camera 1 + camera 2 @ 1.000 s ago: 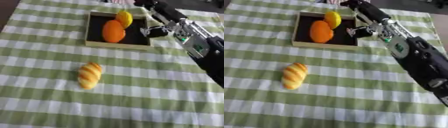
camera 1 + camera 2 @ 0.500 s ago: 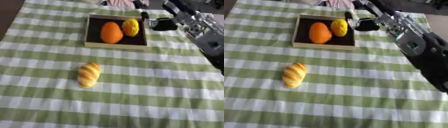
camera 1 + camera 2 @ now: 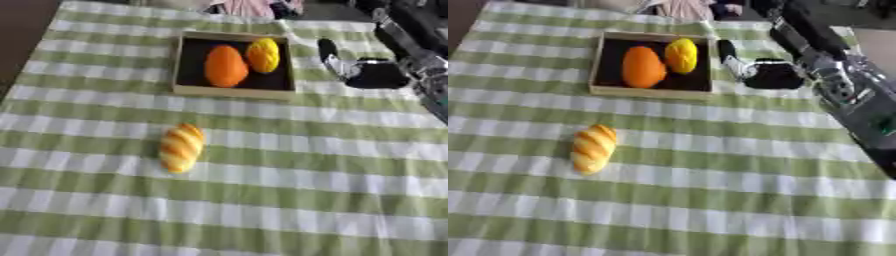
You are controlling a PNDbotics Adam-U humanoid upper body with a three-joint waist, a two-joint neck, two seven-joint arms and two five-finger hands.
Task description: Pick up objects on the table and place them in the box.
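The orange (image 3: 225, 66) & lemon (image 3: 263, 55) sit in the box (image 3: 232, 90). The right hand (image 3: 770, 75) is beside it, empty; its fingers are open. Bread (image 3: 181, 147) lies on cloth, prob. next.

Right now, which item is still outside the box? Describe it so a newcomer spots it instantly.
Start at the green-and-white checked tablecloth, then find the dark box near its far edge. Nearer the camera and a little left of the box lies a bread roll, alone on the cloth. It is elongated with golden-brown stripes, unlike the plain orange and yellow fruit inside the box.
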